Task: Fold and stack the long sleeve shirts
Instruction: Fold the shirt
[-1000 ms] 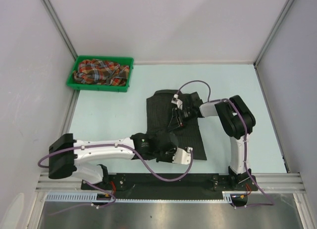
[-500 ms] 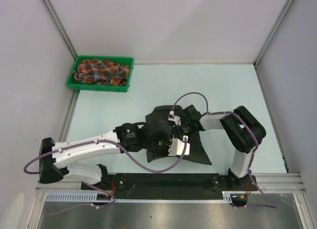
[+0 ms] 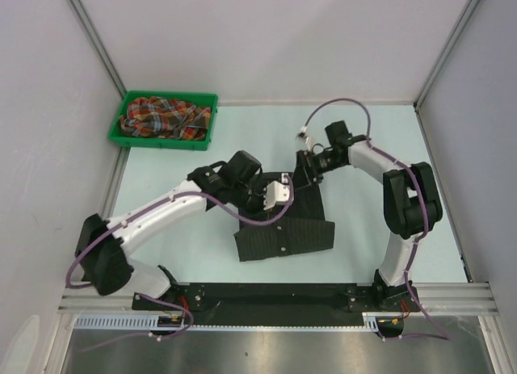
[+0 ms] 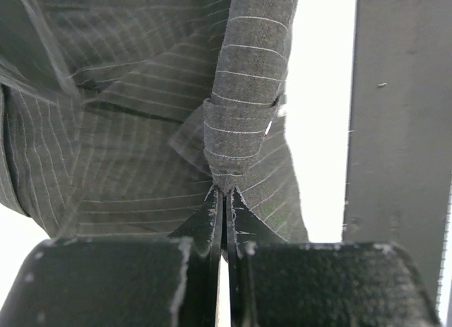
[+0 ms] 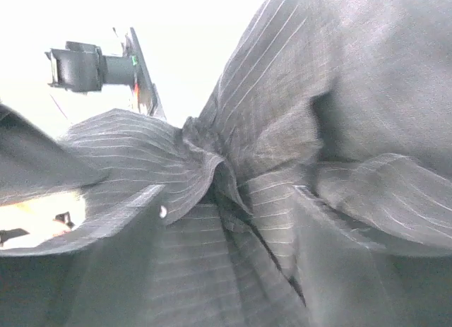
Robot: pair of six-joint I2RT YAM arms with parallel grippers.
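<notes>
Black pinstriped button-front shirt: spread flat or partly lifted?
Partly lifted: left tool holds up the far edge of the black pinstriped shirt; its near part lies flat on the table.

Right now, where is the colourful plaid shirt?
Seen from above, the plaid shirt lies bunched in the green bin at the table's far left corner, apart from the black shirt.
</notes>
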